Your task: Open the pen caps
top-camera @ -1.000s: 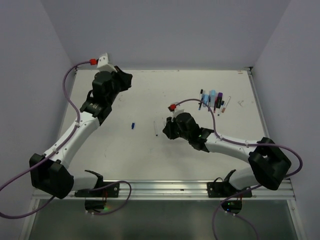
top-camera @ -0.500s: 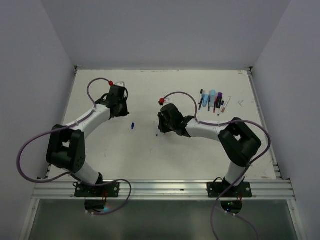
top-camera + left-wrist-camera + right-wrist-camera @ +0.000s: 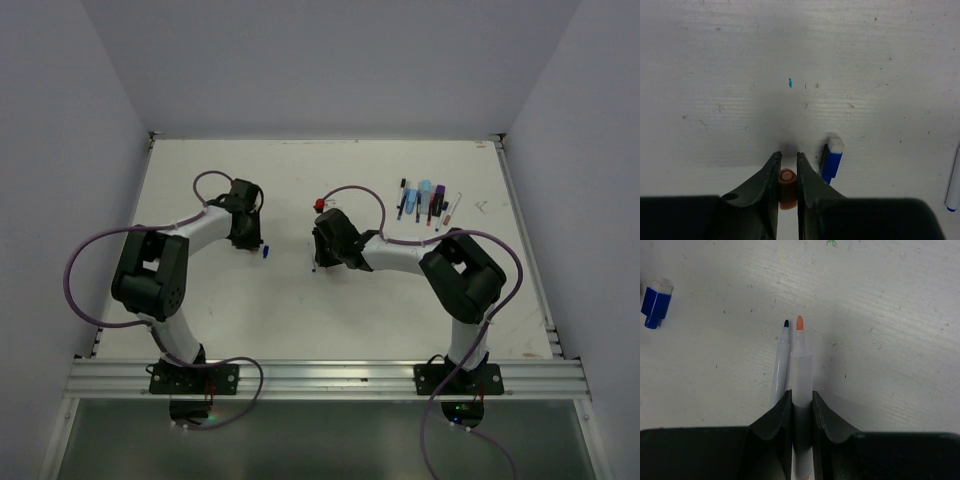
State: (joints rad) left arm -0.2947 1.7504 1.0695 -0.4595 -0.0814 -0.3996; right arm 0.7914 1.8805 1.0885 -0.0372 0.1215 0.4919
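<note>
The left tool (image 3: 787,157) is clamped on the orange cap (image 3: 787,182), held low beside the blue cap (image 3: 832,161) on the desk (image 3: 790,50), presumably for release there. The right tool (image 3: 800,394) is clamped on the uncapped orange pen (image 3: 800,357); the uncapped blue pen (image 3: 781,365) lies alongside.

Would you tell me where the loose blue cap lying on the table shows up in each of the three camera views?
Top external: the blue cap, left of centre.
Left wrist: low, just right of the left gripper.
Right wrist: upper left corner.
Shared landmark: the uncapped blue-tipped pen, at the left wrist view's right edge and the right wrist view's centre.
</note>
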